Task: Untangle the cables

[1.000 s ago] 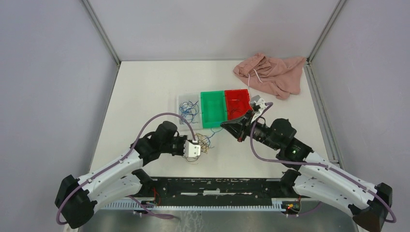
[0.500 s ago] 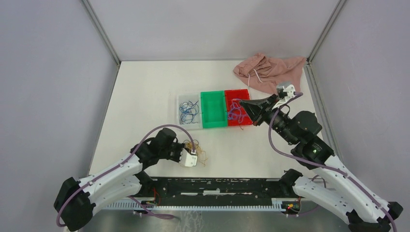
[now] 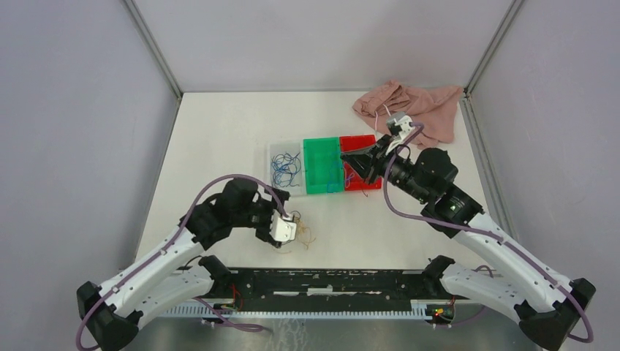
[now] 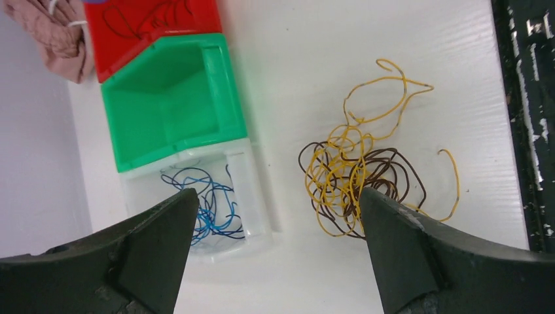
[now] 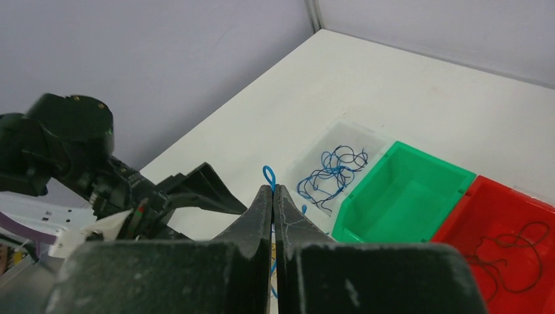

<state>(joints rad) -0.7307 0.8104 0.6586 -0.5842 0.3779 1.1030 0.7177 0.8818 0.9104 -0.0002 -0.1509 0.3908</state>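
A tangle of yellow and brown cables (image 4: pixel 353 176) lies loose on the white table, small in the top view (image 3: pixel 303 234) just right of my left gripper (image 3: pixel 281 230). That gripper (image 4: pixel 276 196) stands wide open above the table with nothing between its fingers. My right gripper (image 5: pixel 273 188) is shut on a blue cable (image 5: pixel 269 174), whose loop pokes out past the fingertips. In the top view the right gripper (image 3: pixel 349 158) hovers over the red bin (image 3: pixel 358 140). More blue cables (image 3: pixel 285 167) lie in the clear bin (image 3: pixel 273 183). A dark red cable (image 5: pixel 517 255) lies in the red bin.
Between the clear and red bins sits a green bin (image 3: pixel 322 168) with nothing in it. A pink cloth (image 3: pixel 413 110) with a white drawstring lies at the back right. The black rail (image 4: pixel 523 131) of the arm bases runs along the near table edge, close to the tangle.
My left gripper opened and let go of the yellow-brown tangle, which now lies loose. My right gripper carried the blue cable away from the tangle, up and back to the red bin.
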